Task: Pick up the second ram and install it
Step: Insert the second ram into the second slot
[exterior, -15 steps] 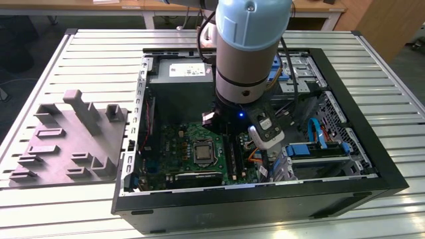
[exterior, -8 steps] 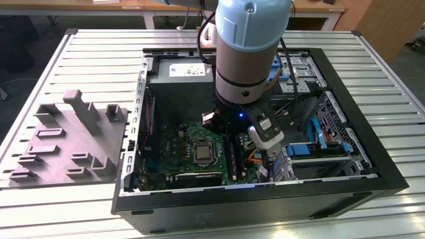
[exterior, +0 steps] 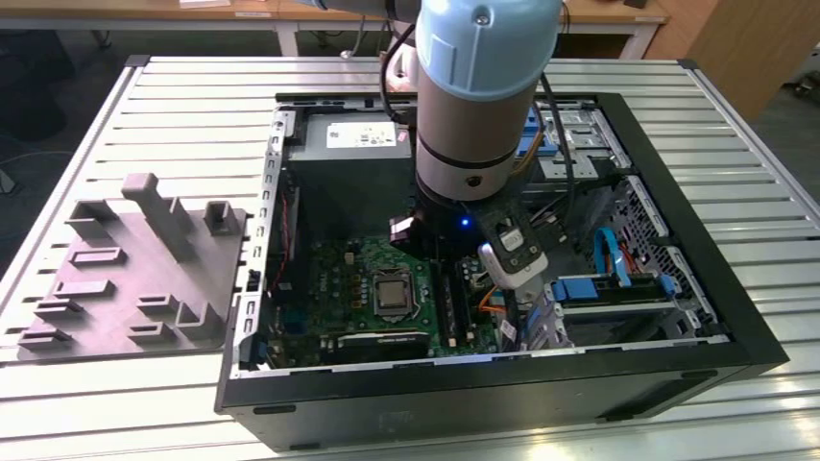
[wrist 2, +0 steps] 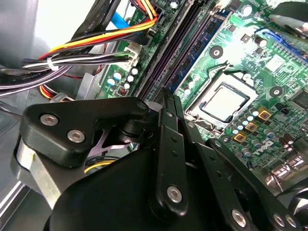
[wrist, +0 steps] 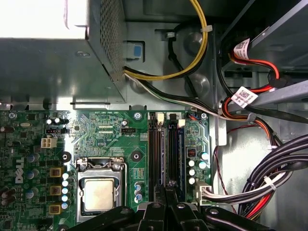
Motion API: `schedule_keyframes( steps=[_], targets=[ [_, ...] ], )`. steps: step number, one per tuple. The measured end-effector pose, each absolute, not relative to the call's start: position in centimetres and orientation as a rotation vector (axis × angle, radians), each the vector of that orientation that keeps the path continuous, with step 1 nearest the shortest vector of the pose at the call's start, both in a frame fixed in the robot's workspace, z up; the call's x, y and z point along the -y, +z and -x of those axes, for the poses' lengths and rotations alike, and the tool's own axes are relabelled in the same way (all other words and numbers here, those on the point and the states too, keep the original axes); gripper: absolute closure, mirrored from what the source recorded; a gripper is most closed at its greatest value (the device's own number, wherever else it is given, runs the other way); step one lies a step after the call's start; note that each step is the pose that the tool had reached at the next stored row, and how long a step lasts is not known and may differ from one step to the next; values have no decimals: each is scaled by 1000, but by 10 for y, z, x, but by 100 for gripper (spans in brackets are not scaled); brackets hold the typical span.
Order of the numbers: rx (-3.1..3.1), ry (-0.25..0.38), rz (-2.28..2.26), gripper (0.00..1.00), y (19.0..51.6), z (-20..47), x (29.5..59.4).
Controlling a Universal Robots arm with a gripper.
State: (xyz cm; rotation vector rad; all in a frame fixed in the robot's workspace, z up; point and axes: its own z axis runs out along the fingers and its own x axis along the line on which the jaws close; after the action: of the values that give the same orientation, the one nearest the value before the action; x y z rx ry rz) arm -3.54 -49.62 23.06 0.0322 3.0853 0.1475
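Observation:
In both wrist views my gripper (wrist 2: 167, 96) (wrist: 167, 186) has its two thin fingers pressed close together, low over the long black memory slots (wrist: 155, 154) of the green motherboard (wrist: 110, 130). The second ram (wrist 2: 197, 50), a dark blue-green strip with black chips, runs on from the fingertips along the slot row. It stands on edge beside the CPU socket (wrist 2: 224, 101). How deep it sits in a slot is hidden. In the exterior view the arm (exterior: 481, 96) reaches down into the open computer case (exterior: 513, 384).
Bundled cables (wrist: 269, 183) crowd the side of the slots away from the socket. The grey power supply box (exterior: 352, 144) sits at the case's far end, and drive bays (exterior: 615, 288) fill its right in the exterior view. A grey holder block (exterior: 141, 259) stands outside on the slatted table.

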Motion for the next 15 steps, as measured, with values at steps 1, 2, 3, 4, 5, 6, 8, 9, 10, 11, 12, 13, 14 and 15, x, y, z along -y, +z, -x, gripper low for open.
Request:
schedule_keyframes(
  steps=[1,2,3,4,5,6,8,9,10,11,12,13,14,15],
  targets=[
    [-3085,148,-32,89,231,35,496],
    [-3085,148,-32,89,230,35,496],
    [-3085,148,-32,89,230,35,496],
    [-3085,147,-32,89,230,36,496],
    [-3085,147,-33,89,230,36,496],
    [-3085,147,-33,89,230,36,496],
    [-3085,148,-33,89,229,36,495],
    [-3085,147,-34,89,229,36,495],
    [-3085,147,-34,89,229,36,495],
    [-3085,147,-34,89,229,36,495],
    [-3085,147,-34,89,229,36,495],
    [-3085,147,-34,89,229,36,495],
    [-3085,147,-34,89,229,36,495],
    [-3085,147,-35,89,229,36,495]
  ],
)
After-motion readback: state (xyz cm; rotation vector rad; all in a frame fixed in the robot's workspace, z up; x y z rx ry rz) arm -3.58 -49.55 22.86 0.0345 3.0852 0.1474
